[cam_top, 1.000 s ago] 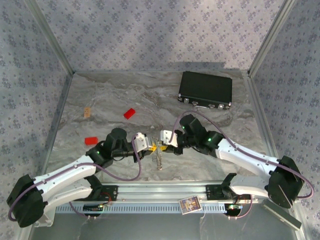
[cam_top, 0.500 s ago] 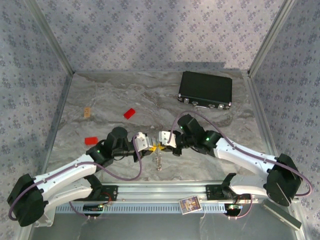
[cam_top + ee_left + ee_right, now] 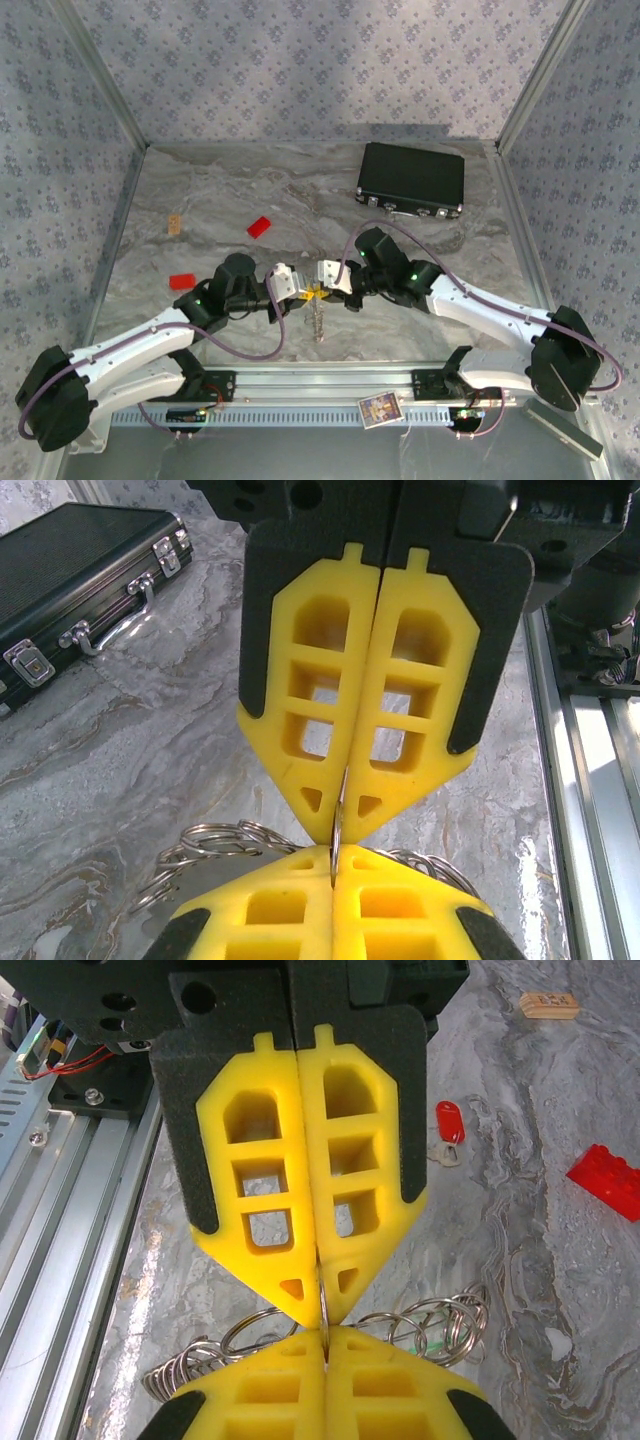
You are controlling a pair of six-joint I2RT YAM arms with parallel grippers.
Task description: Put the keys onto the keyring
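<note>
One key at least is not yet threaded: the red key (image 3: 450, 1122) lies loose on the tabletop (image 3: 560, 1080), apart from the keyring (image 3: 432, 1326). The left gripper (image 3: 302, 291) and right gripper (image 3: 323, 289) meet tip to tip, each clenched on the keyring's wire, seemingly readying it. Where the other key is, I cannot tell.

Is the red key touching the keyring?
Apart. The right wrist view shows the red key lying on the table, with bare marble between it and the keyring.
</note>
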